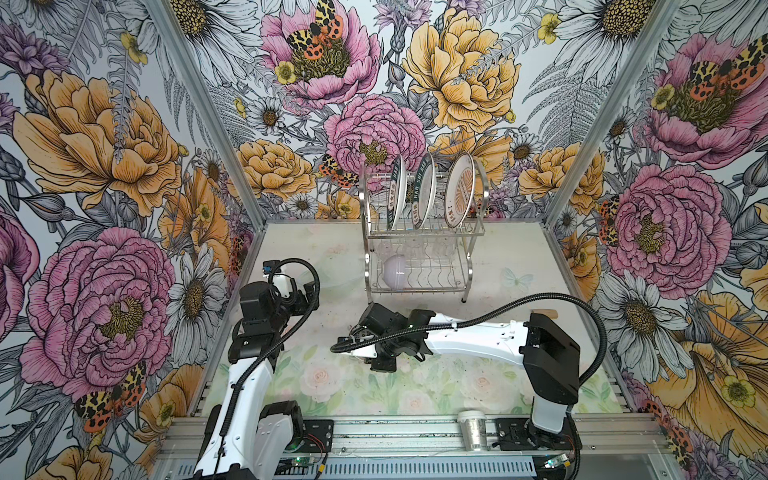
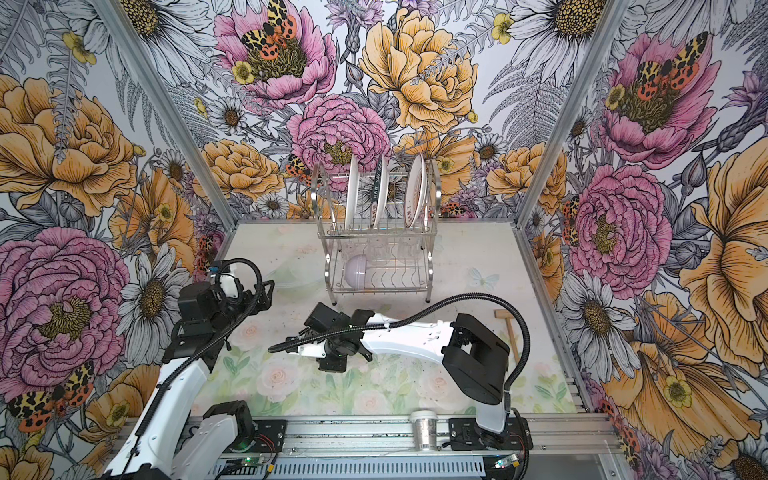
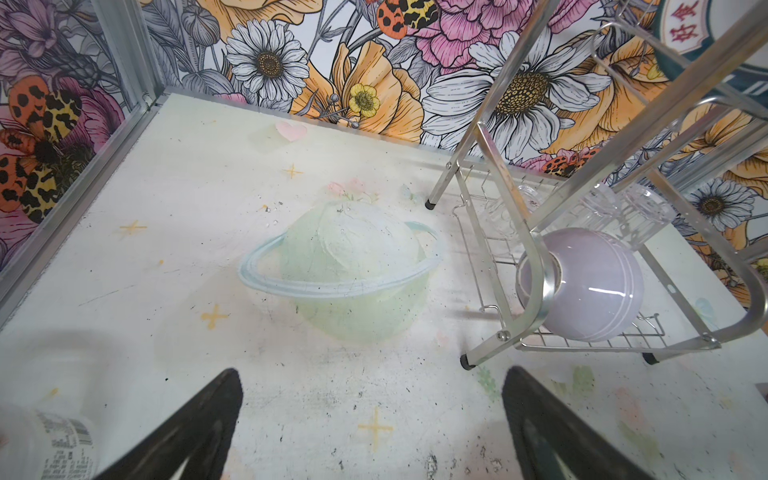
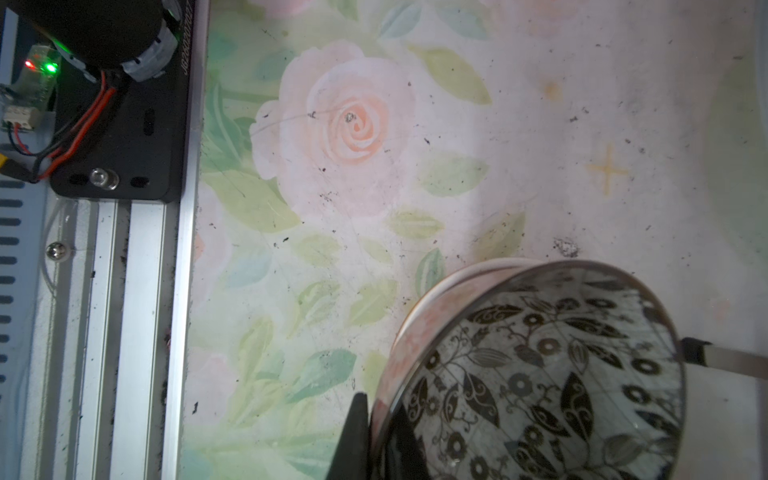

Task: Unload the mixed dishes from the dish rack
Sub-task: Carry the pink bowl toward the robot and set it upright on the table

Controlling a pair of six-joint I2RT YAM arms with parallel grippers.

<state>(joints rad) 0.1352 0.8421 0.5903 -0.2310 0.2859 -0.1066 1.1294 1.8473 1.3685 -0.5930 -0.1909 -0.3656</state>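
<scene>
**Dish rack** [image 1: 432, 276]: chrome wire, two tiers, arched side frames. It stands at the back centre of the counter [image 1: 519, 266], near the rear wall.

**Upper tier:** three round plates [image 1: 426, 191] stand upright in slots. Two are white with dark lettered rims; the rightmost plate [image 1: 460, 192] bears an orange sunburst.

**Lower tier:** a glossy lavender bowl [image 3: 590, 286] lies on its side at the left end. In the left wrist view the rack's near frame bar partly masks it. Clear glasses [image 3: 648, 212] stand behind it.

**Arms:** the right arm [image 1: 469, 337] stretches across the counter in front of the rack, and in both top views its wrist covers what it holds. The right wrist view shows the right jaws pinching the rim of a floral-patterned bowl [image 4: 540, 374], with dark leaf-and-ring motifs inside, above a second bowl, pink with a white rim. The left jaws are spread wide above the counter, left of the rack.

**Other objects:** a glittery silver cup [image 1: 473, 430] with a white lid lies on the front aluminium rail. A wooden mallet [image 2: 505, 314] lies near the right edge.

**Surface:** a pale mat printed with roses, leaves and a ringed planet [image 3: 345, 270], scuffed and speckled.

**Walls:** wallpaper [image 1: 104, 145] of bold peonies, daisies and moths between aluminium posts.
</scene>
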